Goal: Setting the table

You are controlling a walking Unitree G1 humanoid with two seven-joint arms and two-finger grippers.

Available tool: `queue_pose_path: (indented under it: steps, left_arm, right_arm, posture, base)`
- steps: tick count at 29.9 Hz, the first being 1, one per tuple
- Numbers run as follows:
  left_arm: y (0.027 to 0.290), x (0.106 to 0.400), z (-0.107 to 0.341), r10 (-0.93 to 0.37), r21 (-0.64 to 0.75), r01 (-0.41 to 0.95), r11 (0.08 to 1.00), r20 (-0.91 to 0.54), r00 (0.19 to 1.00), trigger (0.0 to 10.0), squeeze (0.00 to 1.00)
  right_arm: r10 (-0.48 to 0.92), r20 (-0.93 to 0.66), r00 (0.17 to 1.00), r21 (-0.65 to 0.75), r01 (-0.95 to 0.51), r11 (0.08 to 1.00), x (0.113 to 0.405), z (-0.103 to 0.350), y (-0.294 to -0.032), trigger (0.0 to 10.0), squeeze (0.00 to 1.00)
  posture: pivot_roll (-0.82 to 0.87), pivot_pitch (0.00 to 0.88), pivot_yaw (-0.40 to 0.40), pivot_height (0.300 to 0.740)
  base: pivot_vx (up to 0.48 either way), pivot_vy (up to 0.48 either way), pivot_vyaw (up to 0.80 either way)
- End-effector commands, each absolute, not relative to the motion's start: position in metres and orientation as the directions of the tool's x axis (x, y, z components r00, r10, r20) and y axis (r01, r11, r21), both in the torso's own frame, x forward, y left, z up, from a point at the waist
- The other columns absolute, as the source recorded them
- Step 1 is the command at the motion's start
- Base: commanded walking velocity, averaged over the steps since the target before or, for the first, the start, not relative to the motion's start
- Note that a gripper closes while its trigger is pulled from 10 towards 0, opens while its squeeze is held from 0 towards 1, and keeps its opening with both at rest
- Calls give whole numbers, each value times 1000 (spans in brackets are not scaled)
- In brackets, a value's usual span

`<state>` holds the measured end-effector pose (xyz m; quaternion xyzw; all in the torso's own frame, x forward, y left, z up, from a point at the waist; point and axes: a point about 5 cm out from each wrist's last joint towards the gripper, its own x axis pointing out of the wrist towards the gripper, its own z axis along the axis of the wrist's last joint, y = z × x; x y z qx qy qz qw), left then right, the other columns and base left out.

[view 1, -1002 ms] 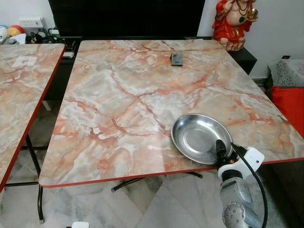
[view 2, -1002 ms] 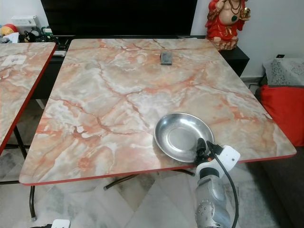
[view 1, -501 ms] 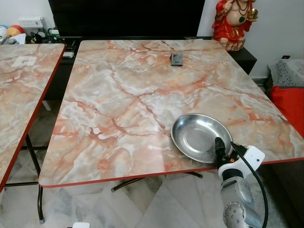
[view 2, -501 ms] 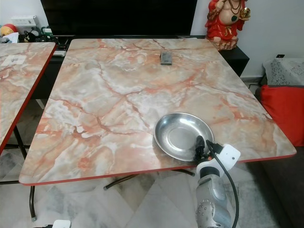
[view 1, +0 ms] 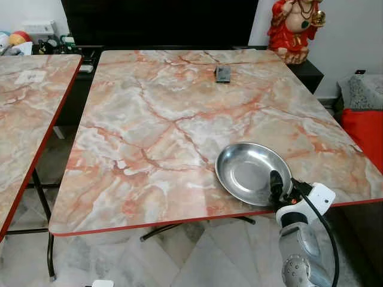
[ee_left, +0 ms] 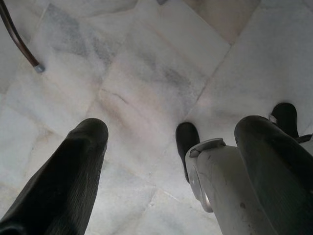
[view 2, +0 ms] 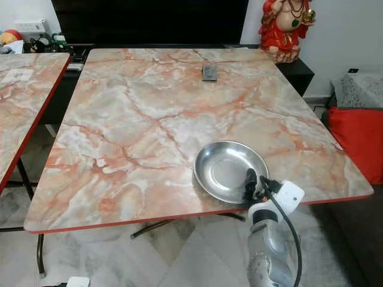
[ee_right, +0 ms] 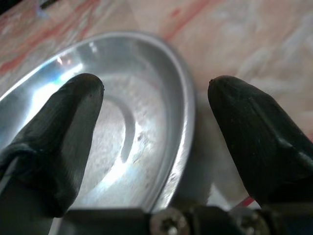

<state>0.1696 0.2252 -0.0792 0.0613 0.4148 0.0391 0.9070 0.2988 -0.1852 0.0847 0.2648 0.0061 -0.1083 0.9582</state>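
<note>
My right pincer (view 1: 276, 182) has edged forward; its open fingers now straddle the steel plate's (view 1: 251, 172) near rim, gripping nothing. Placing seems done; next I should back away without nudging it.

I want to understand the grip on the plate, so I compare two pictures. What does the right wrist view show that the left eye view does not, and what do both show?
Right wrist view alone: the right gripper seen from close, open, with one finger over the bowl of the steel plate and the other outside its rim, so the rim lies between them.

Left eye view alone: the whole marble table, a small dark object near its far edge, a red statue, and a second table on the left.

Both: the plate, the gripper at its near rim, the marble top.
</note>
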Motion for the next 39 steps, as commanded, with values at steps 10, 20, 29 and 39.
queue_pose_path:
  steps: [10, 20, 29, 39]
  left_arm:
    - [221, 161, -85, 106, 143, 9, 990, -776, 622, 10000, 0]
    - [222, 160, -84, 114, 139, -9, 990, -773, 624, 10000, 0]
    - [227, 162, -83, 129, 140, -31, 990, -771, 623, 10000, 0]
    - [229, 175, -77, 118, 141, -17, 990, -751, 649, 10000, 0]
  right_arm:
    - [-226, 73, 971, 424, 175, 889, 289, 106, -191, 10000, 0]
    - [-140, 217, 966, 244, 86, 966, 293, 135, -187, 10000, 0]
    - [-46, 231, 972, 148, 11, 989, 299, 137, -181, 10000, 0]
    - [-166, 178, 970, 201, 129, 971, 293, 119, -181, 10000, 0]
  posture:
    - [6, 125, -71, 740]
    - [-22, 112, -57, 740]
    - [-23, 50, -46, 740]
    - [-20, 0, -11, 740]
  base:
    - [0, 0, 0]
    - [0, 0, 0]
    - [0, 0, 0]
    - [0, 0, 0]
